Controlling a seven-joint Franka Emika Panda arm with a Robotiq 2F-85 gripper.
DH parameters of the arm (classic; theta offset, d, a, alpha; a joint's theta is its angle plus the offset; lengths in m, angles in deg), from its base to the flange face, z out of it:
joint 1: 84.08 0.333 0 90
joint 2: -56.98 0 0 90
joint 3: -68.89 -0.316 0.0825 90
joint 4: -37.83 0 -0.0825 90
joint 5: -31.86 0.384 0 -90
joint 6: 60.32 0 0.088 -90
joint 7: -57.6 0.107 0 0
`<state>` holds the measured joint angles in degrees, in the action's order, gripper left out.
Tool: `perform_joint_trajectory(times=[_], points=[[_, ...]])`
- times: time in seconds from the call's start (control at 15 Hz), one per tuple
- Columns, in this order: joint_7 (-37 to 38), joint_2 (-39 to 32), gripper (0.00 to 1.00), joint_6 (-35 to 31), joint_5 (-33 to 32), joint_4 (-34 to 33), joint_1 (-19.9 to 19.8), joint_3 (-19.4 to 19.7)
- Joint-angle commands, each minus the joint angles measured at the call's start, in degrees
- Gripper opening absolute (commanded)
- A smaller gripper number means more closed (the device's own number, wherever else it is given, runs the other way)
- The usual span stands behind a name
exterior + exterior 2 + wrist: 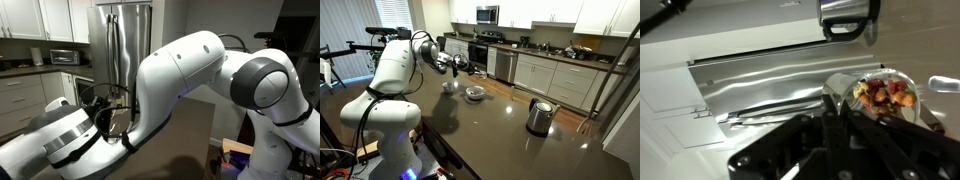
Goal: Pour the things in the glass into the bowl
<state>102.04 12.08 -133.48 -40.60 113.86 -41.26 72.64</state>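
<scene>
I see glass (885,92) at right of wrist view, reddish-brown bits (890,97) inside, just beside my claw (840,108). Cannot tell if claw is clamped. Bowl (475,93) sits centre-left on table (500,135). I judge glass light, rigid, slick, breakable: hold side wall, moderate squeeze.

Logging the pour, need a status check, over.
Gripper shut on glass, raised, tipped sideways. Things inside glass, not yet out. Bowl waiting on table; kettle well clear.
</scene>
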Motion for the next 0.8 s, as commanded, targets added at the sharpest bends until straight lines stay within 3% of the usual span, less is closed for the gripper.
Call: perform_joint_trajectory(times=[0.0,0.73], points=[[3.67,-0.91,0.04,4.98,-6.47,-0.02,-0.63,-2.02],[9.04,-2.19,0.03,10.33,-15.29,0.74,-2.32,-5.19]])
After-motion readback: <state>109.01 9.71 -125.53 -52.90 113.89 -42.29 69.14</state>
